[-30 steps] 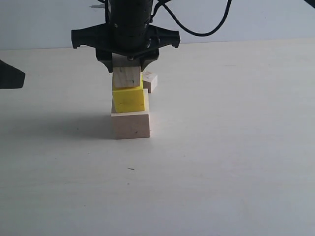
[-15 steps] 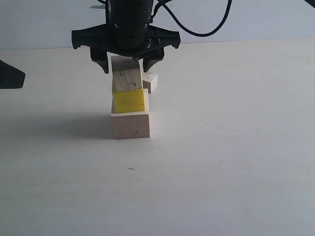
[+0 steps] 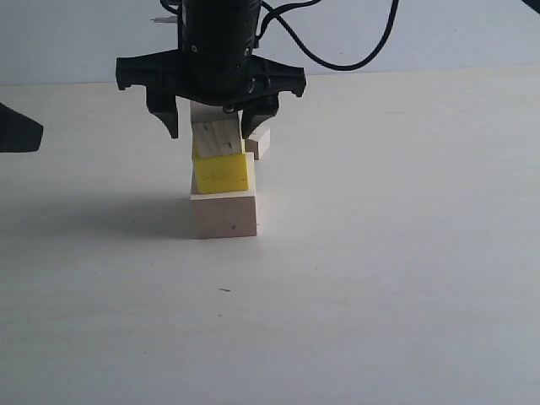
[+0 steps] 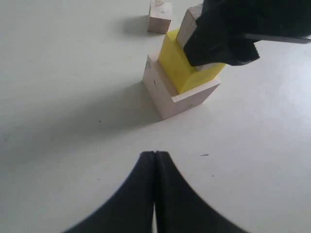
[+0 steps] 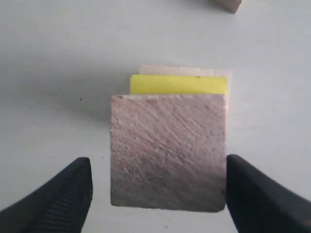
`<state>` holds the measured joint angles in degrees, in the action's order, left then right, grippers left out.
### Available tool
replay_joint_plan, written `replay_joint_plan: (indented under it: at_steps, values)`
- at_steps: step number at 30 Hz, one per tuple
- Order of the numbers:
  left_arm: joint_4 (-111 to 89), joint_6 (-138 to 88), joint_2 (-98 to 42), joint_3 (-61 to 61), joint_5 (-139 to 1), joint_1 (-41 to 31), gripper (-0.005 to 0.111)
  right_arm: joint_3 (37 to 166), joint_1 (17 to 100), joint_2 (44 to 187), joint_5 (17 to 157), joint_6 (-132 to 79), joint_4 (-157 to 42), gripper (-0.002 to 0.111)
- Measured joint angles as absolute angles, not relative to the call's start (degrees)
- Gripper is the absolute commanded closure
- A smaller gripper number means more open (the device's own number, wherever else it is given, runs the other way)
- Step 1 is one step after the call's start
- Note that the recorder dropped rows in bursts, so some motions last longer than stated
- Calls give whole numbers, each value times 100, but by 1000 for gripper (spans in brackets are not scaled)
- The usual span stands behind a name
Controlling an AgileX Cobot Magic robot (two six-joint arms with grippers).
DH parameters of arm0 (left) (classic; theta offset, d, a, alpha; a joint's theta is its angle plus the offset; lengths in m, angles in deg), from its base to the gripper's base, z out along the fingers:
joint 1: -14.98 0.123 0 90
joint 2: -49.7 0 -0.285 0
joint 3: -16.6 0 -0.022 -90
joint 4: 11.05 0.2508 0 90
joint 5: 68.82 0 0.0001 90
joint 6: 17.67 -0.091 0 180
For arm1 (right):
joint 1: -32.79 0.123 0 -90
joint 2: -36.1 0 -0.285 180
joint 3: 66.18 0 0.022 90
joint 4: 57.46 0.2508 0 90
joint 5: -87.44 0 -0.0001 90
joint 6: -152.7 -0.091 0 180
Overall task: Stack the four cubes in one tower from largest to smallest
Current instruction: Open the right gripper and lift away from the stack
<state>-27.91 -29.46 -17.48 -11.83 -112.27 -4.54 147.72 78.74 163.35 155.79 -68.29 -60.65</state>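
Between spread tool (image 3: 211, 128) tips sits the medium cube (image 3: 218, 138).

Four cubes in all, three of pale wood, one large cube (image 3: 224, 215), one medium cube (image 3: 218, 140), one tiny cube (image 3: 261, 145), one bright yellow cube (image 3: 221, 174), two black pincers, left pincer (image 4: 154, 158), right pincer (image 3: 212, 131), one worktop (image 3: 380, 253).

The right pincer (image 3: 213, 126) hangs from its arm pointing straight down, toward the far edge of the counter (image 3: 380, 295), its 2 jaws spread wide. The left pincer (image 4: 154, 194) sits high with its jaws pressed together.
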Motion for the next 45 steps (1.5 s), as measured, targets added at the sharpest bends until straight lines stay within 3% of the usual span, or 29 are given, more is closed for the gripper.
replay_joint_plan:
  at_steps: [45]
  values:
    - [-2791, -2946, -1748, -1183, -11230, -454, 107, 14772, 7874, 16072, 15681, -6692, -5852, 37]
